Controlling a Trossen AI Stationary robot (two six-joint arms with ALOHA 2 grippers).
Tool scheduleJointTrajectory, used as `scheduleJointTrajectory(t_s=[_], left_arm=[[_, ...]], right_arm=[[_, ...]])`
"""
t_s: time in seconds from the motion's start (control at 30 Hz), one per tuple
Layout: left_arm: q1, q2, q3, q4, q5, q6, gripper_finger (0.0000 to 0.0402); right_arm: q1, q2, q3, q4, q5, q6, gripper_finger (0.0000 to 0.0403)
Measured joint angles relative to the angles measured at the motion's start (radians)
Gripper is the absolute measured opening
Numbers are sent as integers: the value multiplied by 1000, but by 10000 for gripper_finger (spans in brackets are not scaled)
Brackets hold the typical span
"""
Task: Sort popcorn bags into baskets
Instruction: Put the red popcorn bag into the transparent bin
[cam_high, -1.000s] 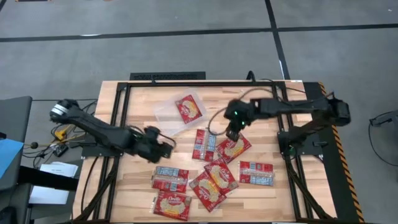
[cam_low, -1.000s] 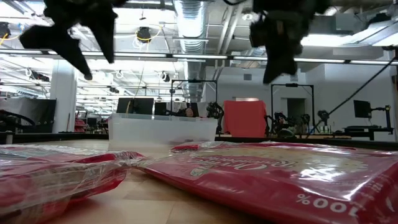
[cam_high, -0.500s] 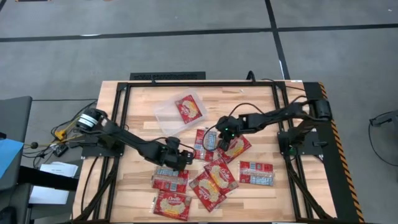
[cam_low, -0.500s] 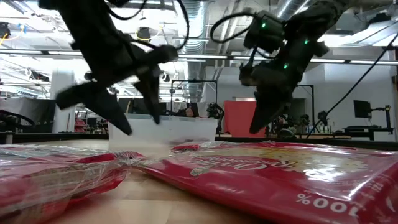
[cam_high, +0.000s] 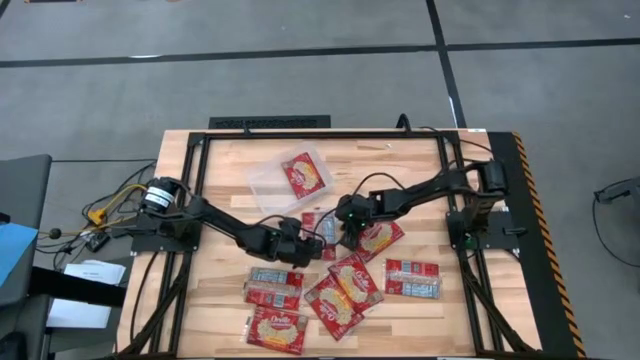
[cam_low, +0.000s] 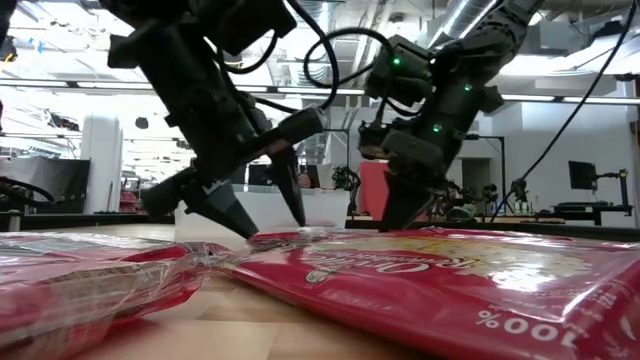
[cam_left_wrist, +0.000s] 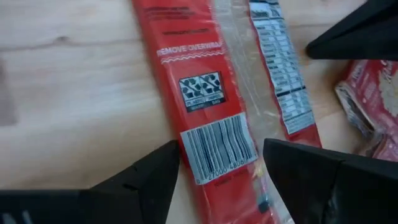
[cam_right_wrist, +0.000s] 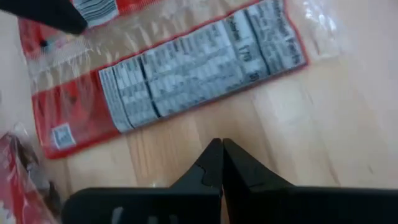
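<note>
High view: left hand (cam_high: 312, 247), spread wide, straddles the face-down popcorn bag (cam_high: 328, 232) mid-counter; right hand (cam_high: 346, 222), pinched empty, crowds its far side; both could collide or shove it

Both arms are covering most of one popcorn packet (cam_high: 322, 232) in the high view. In the left wrist view that packet (cam_left_wrist: 205, 93) is running past the edges, its small print blurring. A near packet (cam_low: 440, 290) is blocking the desk in the low view.
</note>
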Motion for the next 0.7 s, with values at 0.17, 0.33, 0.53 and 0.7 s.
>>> scheduleJointTrajectory(t_s=[0.17, 0.33, 0.53, 0.7], left_arm=[[16, 1, 0, 29, 36, 19, 246], [30, 2, -1, 57, 44, 41, 256], [38, 4, -3, 89, 55, 82, 217], [39, 6, -4, 94, 57, 63, 158]], right_arm=[[17, 24, 26, 10, 4, -16, 24], [11, 25, 26, 37, -12, -28, 14], [10, 39, 25, 61, -16, -48, 25], [10, 55, 25, 75, -26, -63, 27]])
